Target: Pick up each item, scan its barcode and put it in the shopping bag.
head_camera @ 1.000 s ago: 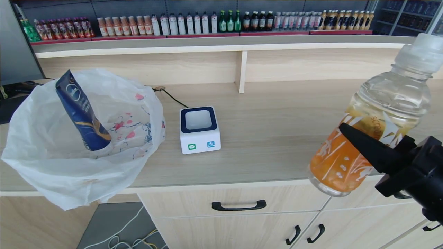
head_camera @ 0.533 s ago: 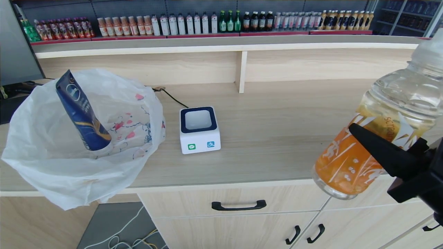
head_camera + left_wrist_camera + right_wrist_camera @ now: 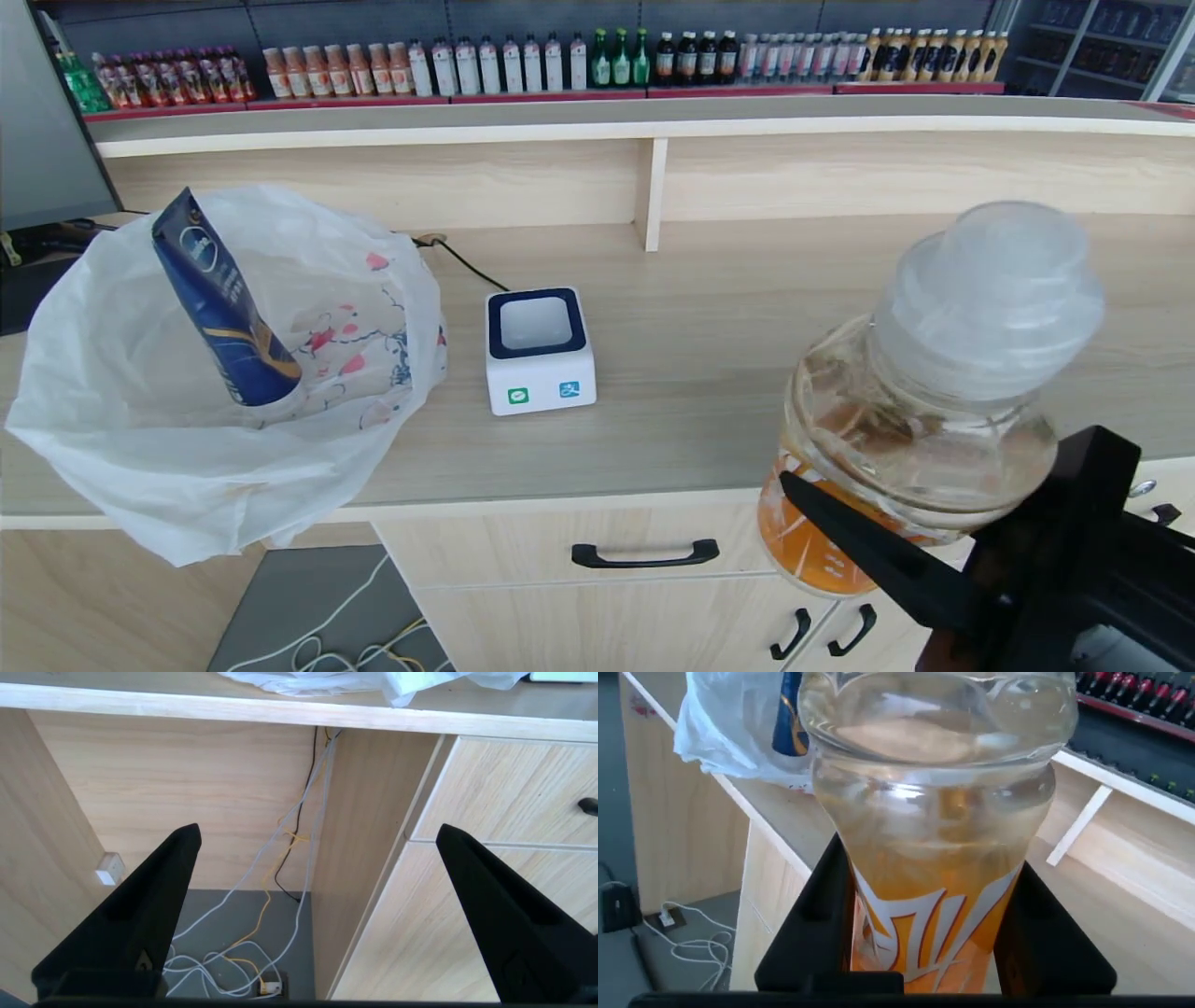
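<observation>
1. Head view. The drink bottle, clear plastic with an orange label and part-filled with pale liquid, was held in the air at the robot's right, in front of the counter edge, with its cap tipped toward the camera. The right gripper was closed on the labelled lower body. The scanner, a white box with its window facing up, stood mid-counter, well apart from the bottle. The shopping bag sat open at the robot's left, with a blue pouch upright inside.
2. Left wrist view. The left gripper had its fingers spread wide and held nothing. It hung at countertop height, facing a recess with loose cables.
3. Right wrist view. The bottle was clamped between both black jaws across the label. No barcode could be made out.
4. Step in hand, as judged: scanning.
   - Carry the bottle across to just above the scanner window.
   - Roll the wrist until the barcode side of the label faces down at the window.
   - Keep the hold firm, as the round wall is slippery and the liquid will shift.
   - Pause there before going on to the bag.
</observation>
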Controlling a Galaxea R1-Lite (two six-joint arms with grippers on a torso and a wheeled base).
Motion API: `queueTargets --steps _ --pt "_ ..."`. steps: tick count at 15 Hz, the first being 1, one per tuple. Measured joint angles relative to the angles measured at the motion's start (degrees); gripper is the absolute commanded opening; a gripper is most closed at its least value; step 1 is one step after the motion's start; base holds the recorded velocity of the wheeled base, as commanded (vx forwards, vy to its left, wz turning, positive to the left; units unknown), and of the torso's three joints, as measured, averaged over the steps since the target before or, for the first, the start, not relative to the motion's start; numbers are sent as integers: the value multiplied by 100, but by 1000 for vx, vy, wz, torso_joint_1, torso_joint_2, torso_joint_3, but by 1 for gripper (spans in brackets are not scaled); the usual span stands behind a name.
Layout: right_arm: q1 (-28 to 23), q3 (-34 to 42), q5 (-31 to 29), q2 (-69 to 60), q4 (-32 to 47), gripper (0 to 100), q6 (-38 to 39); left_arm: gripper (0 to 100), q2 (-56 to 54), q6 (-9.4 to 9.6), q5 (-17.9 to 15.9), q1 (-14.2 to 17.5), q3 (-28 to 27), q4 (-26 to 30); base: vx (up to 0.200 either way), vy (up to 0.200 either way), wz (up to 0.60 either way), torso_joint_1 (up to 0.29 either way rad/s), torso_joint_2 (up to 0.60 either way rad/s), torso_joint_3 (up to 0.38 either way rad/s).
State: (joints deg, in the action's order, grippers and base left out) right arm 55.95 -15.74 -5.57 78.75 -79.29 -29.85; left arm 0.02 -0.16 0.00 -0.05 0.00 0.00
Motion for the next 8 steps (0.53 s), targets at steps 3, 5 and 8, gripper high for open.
queueTargets --steps 3,5,8 --pt "733 -606 -223 597 -26 0 -709 100 0 0 0 -2 0 0 0 0 0 0 0 0" --pt "942 -711 180 866 -17 0 -1095 100 0 0 0 0 0 0 0 0 0 0 0 0" --pt "986 -680 844 1047 -235 0 -1734 100 0 0 0 0 0 2 0 0 0 0 0 0"
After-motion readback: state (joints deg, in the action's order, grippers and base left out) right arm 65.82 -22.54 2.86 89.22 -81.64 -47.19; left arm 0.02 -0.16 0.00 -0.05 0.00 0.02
